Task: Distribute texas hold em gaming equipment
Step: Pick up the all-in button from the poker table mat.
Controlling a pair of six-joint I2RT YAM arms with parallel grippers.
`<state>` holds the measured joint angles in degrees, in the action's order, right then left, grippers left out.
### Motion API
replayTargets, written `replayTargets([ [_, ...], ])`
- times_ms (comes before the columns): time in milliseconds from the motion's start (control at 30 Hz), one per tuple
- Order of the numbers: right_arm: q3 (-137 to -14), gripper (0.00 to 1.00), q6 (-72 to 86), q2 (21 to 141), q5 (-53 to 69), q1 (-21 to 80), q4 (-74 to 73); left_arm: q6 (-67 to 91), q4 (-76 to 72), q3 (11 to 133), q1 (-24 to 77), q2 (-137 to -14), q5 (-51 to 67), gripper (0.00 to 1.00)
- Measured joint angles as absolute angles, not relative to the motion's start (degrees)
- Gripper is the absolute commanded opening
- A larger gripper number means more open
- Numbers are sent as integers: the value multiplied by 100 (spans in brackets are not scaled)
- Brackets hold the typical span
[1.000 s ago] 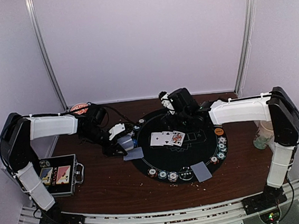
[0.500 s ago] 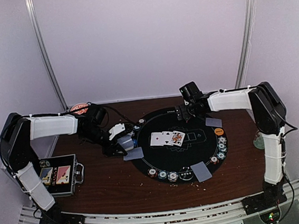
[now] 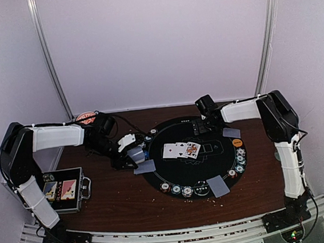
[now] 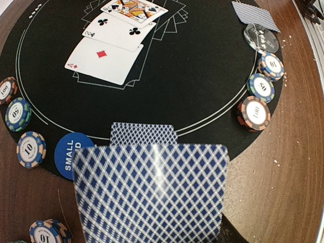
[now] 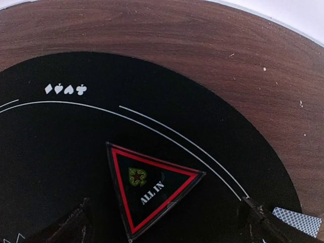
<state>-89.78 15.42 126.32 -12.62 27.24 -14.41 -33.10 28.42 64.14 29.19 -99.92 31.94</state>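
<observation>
Left jaws were clamped on the deck of blue-backed cards (image 4: 152, 197), held low over the left rim of the black mat (image 3: 212, 162), just by the small blind button (image 4: 68, 154). Right jaws were spread wide, straddling the ALL IN triangle button (image 5: 149, 185), which lay flat on the far part of the mat. Couldn't tell if they touched it. Three face-up cards (image 3: 181, 150) sat mid-mat, with face-down cards at left (image 3: 144, 167), near (image 3: 217, 186) and right (image 3: 231, 132) spots. Chips (image 3: 177, 188) lined the rim; the mat sat on the table (image 3: 113, 206).

My read: mid-deal, marker placement in hand. Next move probably calls for closing the right jaws on the button to pick it up, then peeling one card off the deck.
</observation>
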Motion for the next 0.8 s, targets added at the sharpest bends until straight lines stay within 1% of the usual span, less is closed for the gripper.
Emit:
replayTargets([
  [100, -9122, 100, 1531, 12748, -1201, 2641, -1481, -3312, 2842, 6414, 2919, -9992, 3194, 48],
  [200, -9356, 97, 1500, 12919, -1098, 2550, -1529, -3312, 2840, 6414, 2919, -9992, 3194, 48],
  [367, -9570, 88, 1441, 13113, -801, 2460, -1525, -3312, 2842, 6414, 2919, -9992, 3194, 48],
  [467, -9614, 80, 1391, 13131, -650, 2445, -1542, -3315, 2842, 6414, 2919, -9992, 3194, 48],
  [733, -9618, 70, 1350, 13148, -469, 2445, -1535, -3312, 2840, 6414, 2919, -9992, 3194, 48],
  [767, -9616, 68, 1345, 13148, -467, 2445, -1533, -3312, 2840, 6414, 2919, -9992, 3194, 48],
  [800, -9609, 64, 1347, 13148, -469, 2445, -1525, -3312, 2842, 6414, 2919, -9992, 3194, 48],
])
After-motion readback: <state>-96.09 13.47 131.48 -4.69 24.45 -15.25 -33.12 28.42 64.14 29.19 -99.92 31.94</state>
